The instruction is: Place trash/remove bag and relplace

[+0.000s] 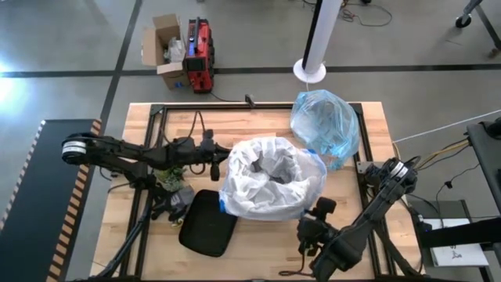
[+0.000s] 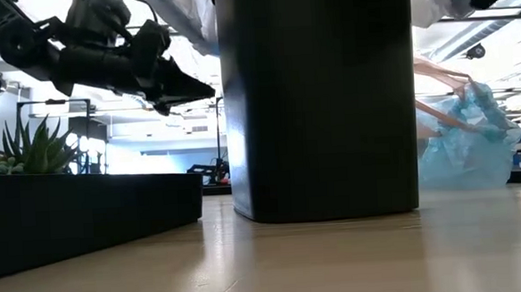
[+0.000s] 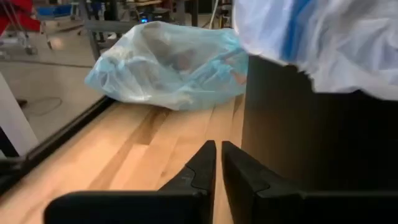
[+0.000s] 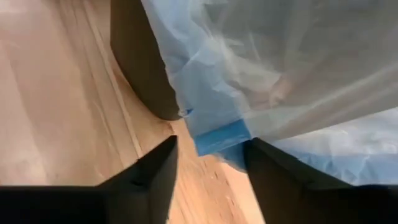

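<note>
Light-blue bag [image 1: 326, 125] is seen filled, upper right of the high view, beside the white-lined bin [image 1: 270, 178]. Left gripper [image 3: 217, 163]: fingers nearly closed, holding nothing, per its wrist view. Right gripper [image 4: 208, 163]: fingers spread wide, empty, at the liner's edge.

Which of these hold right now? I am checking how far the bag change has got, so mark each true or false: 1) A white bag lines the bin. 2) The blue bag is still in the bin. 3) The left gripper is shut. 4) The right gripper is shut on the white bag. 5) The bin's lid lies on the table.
1) True: the white bag is draped over the rim of the bin.
2) False: the blue bag lies on the table, apart from the bin.
3) True: the left gripper has its fingers nearly together, holding nothing.
4) False: the right gripper is open, just short of the bag's edge.
5) True: the lid lies flat beside the bin.
</note>
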